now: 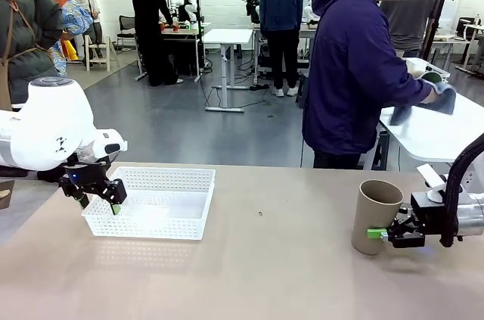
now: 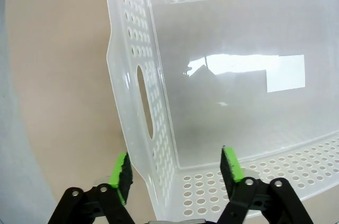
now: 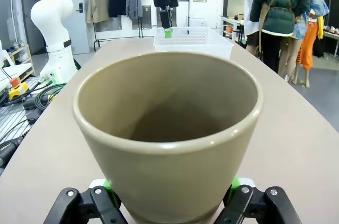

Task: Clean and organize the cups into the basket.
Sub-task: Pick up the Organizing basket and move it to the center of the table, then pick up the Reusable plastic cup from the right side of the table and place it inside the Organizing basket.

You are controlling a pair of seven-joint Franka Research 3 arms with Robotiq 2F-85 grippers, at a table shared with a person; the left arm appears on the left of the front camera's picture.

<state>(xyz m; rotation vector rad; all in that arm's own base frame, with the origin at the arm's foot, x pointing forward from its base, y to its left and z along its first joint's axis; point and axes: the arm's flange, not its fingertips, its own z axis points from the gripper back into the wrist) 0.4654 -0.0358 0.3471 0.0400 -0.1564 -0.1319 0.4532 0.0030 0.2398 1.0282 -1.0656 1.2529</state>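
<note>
A tan cup (image 1: pixel 376 216) stands upright on the table at the right. My right gripper (image 1: pixel 383 235) is shut on its lower part, with a green pad on each side of the base in the right wrist view, gripper (image 3: pixel 169 188), cup (image 3: pixel 167 128). The white mesh basket (image 1: pixel 162 173) sits on the table at the left with nothing in it. My left gripper (image 1: pixel 99 204) hangs open over the basket's left end, its fingers astride the end wall with the handle cutout, gripper (image 2: pixel 176 160), basket (image 2: pixel 139 49).
Past the far edge, a person in a purple hoodie (image 1: pixel 352 70) faces a side table (image 1: pixel 439 135) at the right, with a cloth (image 1: pixel 442 97) and something pale green (image 1: pixel 432 77) in hand. Bare tabletop (image 1: pixel 272 259) lies between basket and cup.
</note>
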